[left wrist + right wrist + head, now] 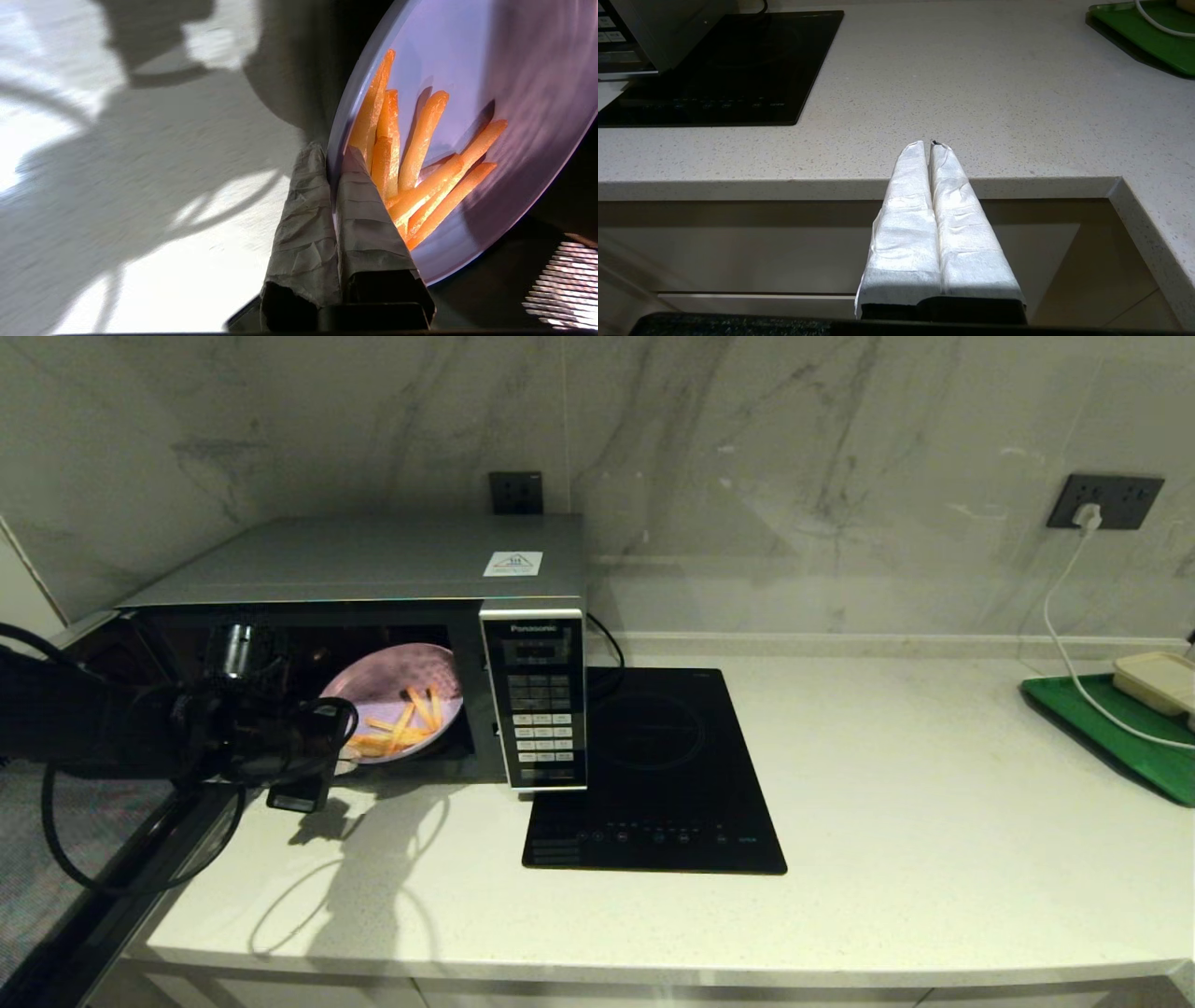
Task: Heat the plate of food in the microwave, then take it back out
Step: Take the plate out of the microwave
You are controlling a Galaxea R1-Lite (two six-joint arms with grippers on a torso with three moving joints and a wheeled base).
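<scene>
L gripper (334, 158) pinches the plate (397, 700) rim, plate tilted at the microwave (373, 569) mouth, door open. Plate looks light, stiff, slick plastic; fries (411, 158) loose, may slide, so grip rim firm & level it. R gripper (931, 145) closed, empty, parked well right of microwave.

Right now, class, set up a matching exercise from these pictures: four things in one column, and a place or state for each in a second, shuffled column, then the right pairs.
Things:
1. plate of food
2. left gripper
3. right gripper
4. beige box

Places or states:
A. on the green tray at the far right
B. shut on the plate's rim
C. tilted at the microwave opening
D. shut, empty, off the counter's front edge

Pairs: 1-C, 2-B, 3-D, 4-A
</scene>
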